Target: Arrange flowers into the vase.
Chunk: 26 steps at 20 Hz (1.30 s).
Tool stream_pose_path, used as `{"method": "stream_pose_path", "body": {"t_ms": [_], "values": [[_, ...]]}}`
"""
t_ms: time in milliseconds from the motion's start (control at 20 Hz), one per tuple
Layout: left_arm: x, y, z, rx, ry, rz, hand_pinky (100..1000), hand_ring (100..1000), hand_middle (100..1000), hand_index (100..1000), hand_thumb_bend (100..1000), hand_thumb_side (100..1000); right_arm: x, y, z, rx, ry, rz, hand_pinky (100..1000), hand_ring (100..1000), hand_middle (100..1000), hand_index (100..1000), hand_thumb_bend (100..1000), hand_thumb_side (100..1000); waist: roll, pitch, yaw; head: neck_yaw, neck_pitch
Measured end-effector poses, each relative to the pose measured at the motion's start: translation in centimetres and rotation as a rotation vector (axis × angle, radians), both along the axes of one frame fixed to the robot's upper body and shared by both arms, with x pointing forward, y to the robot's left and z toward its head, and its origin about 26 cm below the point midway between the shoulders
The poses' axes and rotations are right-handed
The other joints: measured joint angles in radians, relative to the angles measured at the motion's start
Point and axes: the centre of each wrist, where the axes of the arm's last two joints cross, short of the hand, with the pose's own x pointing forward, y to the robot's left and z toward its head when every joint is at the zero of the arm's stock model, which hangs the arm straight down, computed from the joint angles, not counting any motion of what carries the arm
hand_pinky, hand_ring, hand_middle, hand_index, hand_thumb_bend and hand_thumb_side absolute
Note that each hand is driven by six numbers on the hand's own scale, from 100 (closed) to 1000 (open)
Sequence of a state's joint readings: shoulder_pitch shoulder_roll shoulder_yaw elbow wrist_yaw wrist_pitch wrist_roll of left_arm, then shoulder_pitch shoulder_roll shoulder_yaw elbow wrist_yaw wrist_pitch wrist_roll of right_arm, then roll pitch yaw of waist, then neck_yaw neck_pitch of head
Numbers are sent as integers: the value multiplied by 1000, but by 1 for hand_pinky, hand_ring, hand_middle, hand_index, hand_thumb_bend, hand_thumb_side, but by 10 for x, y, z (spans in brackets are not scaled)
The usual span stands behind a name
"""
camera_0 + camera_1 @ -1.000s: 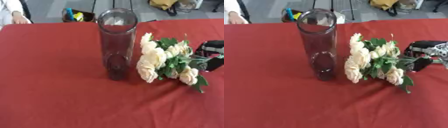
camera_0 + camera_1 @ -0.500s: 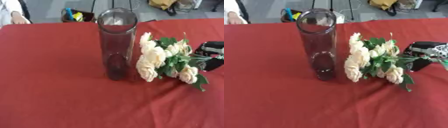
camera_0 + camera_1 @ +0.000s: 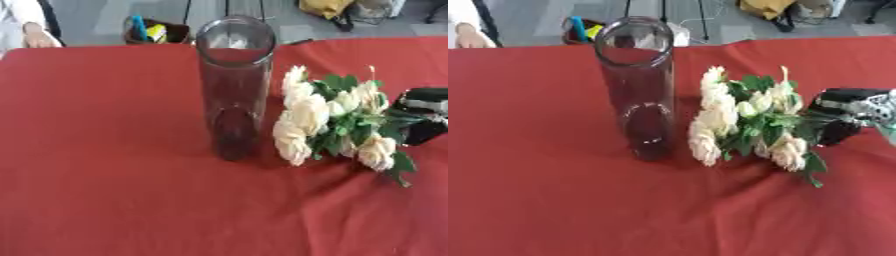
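A tall clear glass vase (image 3: 234, 100) stands upright and empty near the middle of the red-covered table (image 3: 105, 175). Just to its right lies a bunch of cream roses with green leaves (image 3: 328, 117), blooms pointing toward the vase and close to its base. My right hand (image 3: 846, 100), black with silver parts, comes in from the right edge, with its fingers curled round the stem end of the bunch. The stems are mostly hidden by leaves and by the hand. My left hand shows in no view.
The red cloth stretches bare to the left and in front of the vase. Beyond the far table edge a dark bin with colourful items (image 3: 153, 31) and a yellow bag (image 3: 324, 7) sit on the floor.
The bunch of roses has hardly moved, while my right hand has shifted slightly toward the near side. The vase has not moved.
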<state>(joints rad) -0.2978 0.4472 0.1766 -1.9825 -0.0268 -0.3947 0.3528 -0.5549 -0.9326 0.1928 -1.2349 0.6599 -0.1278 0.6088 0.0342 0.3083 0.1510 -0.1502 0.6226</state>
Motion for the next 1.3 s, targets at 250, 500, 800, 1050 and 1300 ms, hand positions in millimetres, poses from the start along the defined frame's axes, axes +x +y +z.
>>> {"method": "stream_pose_path", "body": {"t_ms": [250,500,800,1050,1300], "values": [[0,0,0,7,4,-2,725,871,861,955,100,985,0,1,-1,3,3,1,436,100,111,186,100,479,0,0,-2,1,0],[0,0,0,12,7,-3,724,870,861,955,100,986,0,1,-2,11,-8,-7,301,100,100,127,100,523,0,0,-1,5,0],[0,0,0,25,13,-4,725,870,861,957,100,980,-1,0,-5,8,-66,-25,186,100,100,100,271,792,-1,1,-1,8,0],[0,0,0,41,20,-2,724,870,861,958,100,974,-2,0,-8,25,-182,-37,100,100,100,100,100,939,-2,1,-1,9,0],[0,0,0,55,24,-3,724,871,861,960,100,969,-3,2,-12,47,-307,-34,144,100,100,100,100,881,-4,1,6,9,0]]}}
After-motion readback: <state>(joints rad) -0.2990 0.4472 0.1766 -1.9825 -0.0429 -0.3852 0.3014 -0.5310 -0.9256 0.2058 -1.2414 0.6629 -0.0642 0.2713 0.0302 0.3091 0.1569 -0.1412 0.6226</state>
